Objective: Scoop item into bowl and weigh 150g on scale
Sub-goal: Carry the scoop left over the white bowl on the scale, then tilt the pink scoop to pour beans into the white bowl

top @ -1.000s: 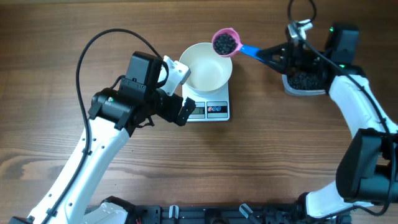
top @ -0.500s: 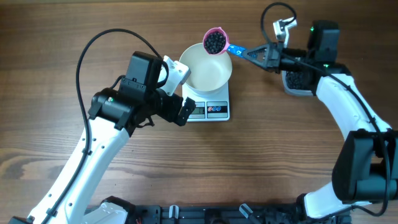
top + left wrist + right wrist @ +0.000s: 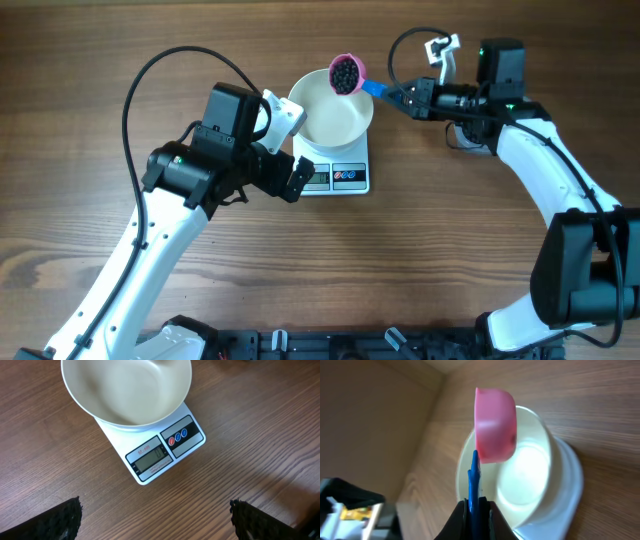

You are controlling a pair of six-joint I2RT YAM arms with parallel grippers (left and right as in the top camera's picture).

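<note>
The white bowl (image 3: 330,120) stands empty on the white scale (image 3: 338,177). The left wrist view shows the bowl (image 3: 125,390) and the scale (image 3: 155,455) with its lit display. A pink scoop (image 3: 346,73) holding the black beads (image 3: 345,72) hangs over the bowl's far rim. My right gripper (image 3: 404,98) is shut on its blue handle (image 3: 375,89). In the right wrist view the scoop (image 3: 495,425) is seen from its side above the bowl (image 3: 535,475), with my right gripper (image 3: 476,506) clamped on the handle (image 3: 474,477). My left gripper (image 3: 155,507) hangs open, holding nothing, just left of the scale.
A clear tub (image 3: 462,138) lies at the back right, mostly hidden under the right arm. The left arm's black cable (image 3: 170,62) loops over the table at the left. Bare wooden tabletop (image 3: 420,250) lies in front of the scale.
My right gripper has carried the loaded scoop to the left, from beside the bowl's right rim to over its far rim. The left arm has not moved.
</note>
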